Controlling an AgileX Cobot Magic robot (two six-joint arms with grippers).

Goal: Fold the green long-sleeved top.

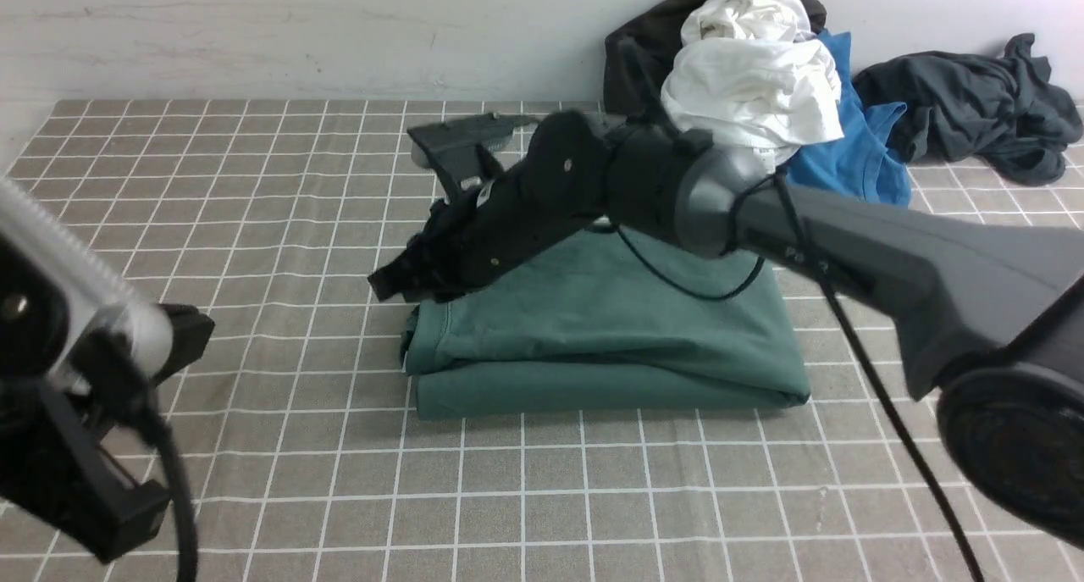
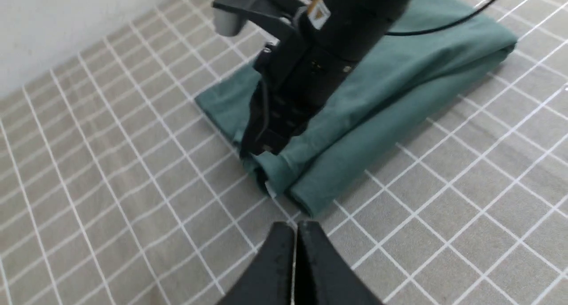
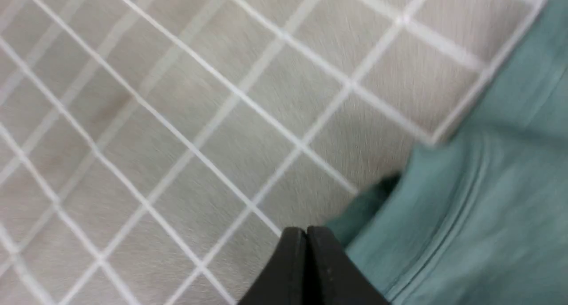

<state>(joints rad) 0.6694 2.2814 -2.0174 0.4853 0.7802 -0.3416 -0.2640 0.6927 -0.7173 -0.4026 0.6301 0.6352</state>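
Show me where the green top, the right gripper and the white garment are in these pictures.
green top (image 1: 644, 328), front view, flat upper layer of the fold.
right gripper (image 3: 306, 232), right wrist view, where its shut fingertips meet.
white garment (image 1: 754, 82), front view, middle of the bunched cloth.

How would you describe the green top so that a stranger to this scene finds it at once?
A grey checked cloth covers the table, with a heap of clothes at its far right. In front of that heap, near the middle, lies the green top. It alone is folded flat; the white garment, the blue garment and the dark grey garment are crumpled.
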